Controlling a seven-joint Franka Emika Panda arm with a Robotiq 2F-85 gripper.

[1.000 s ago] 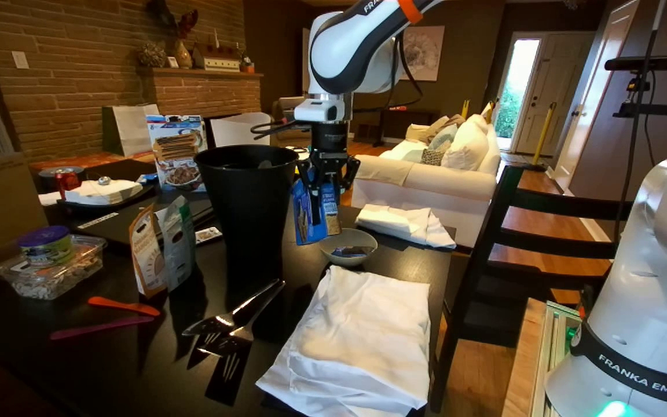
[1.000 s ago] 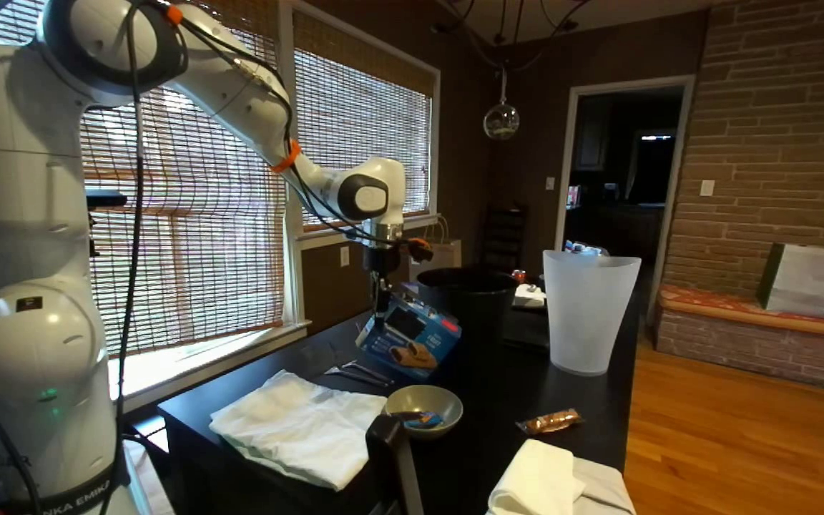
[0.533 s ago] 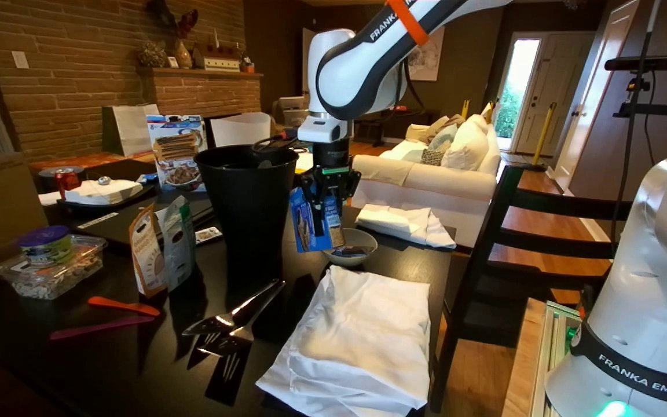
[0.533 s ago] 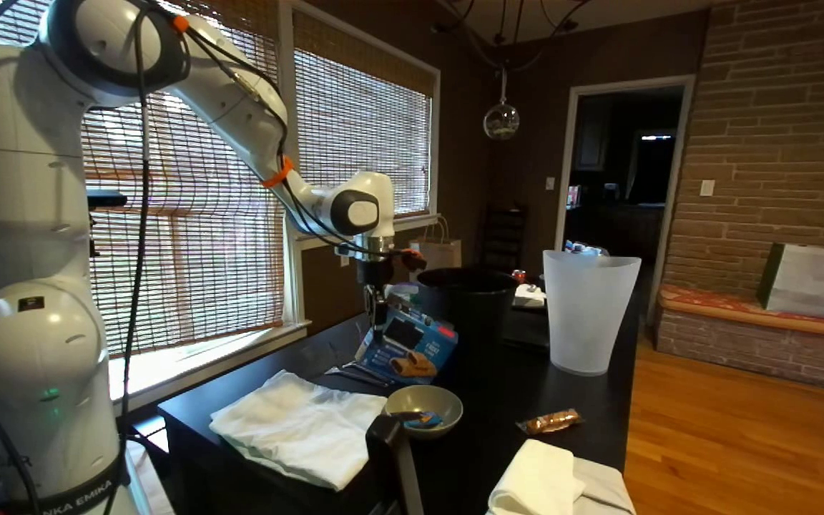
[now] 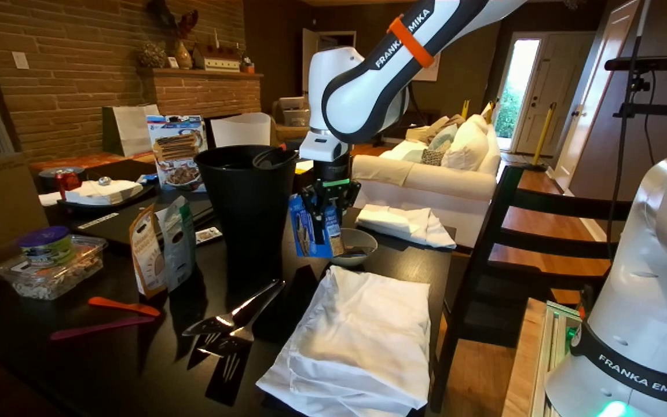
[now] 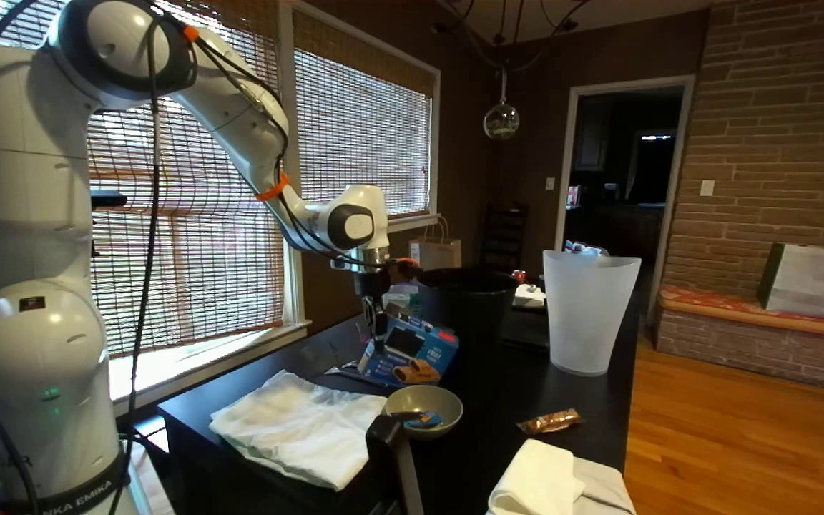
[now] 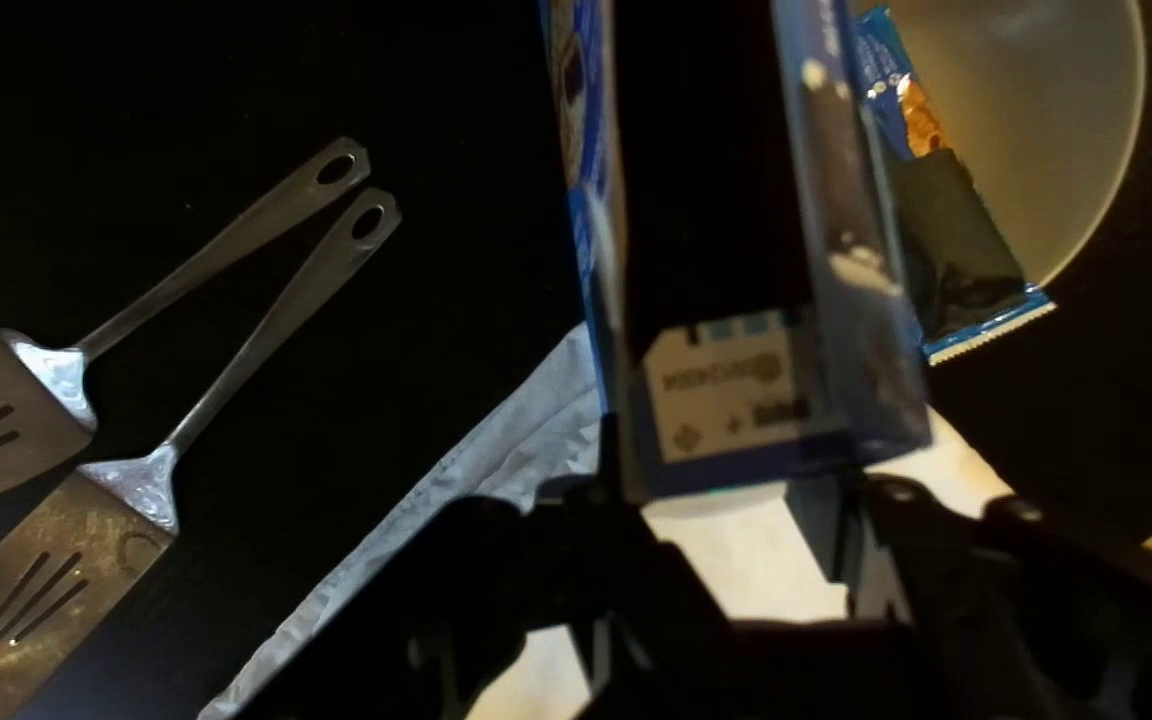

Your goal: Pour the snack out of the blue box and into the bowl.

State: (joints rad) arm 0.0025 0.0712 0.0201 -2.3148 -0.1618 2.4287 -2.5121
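One gripper (image 5: 329, 215) clasps one tilted blue box (image 5: 305, 234) beside one bowl (image 5: 362, 238), near the table's (image 5: 409, 263) right edge in an exterior view; two spatulas (image 5: 213, 324) lie farther in. In an exterior view, one wrapped bar (image 6: 549, 422) rests near the right edge. Wrist view: at least one wrapper (image 7: 951, 235) in the bowl.

On the black table (image 6: 505, 400) are a bowl (image 6: 429, 398), a white cloth (image 5: 362, 336), two shiny spatulas (image 7: 141, 490), a tall black bin (image 5: 249, 200) and a brown packet (image 6: 551, 422).
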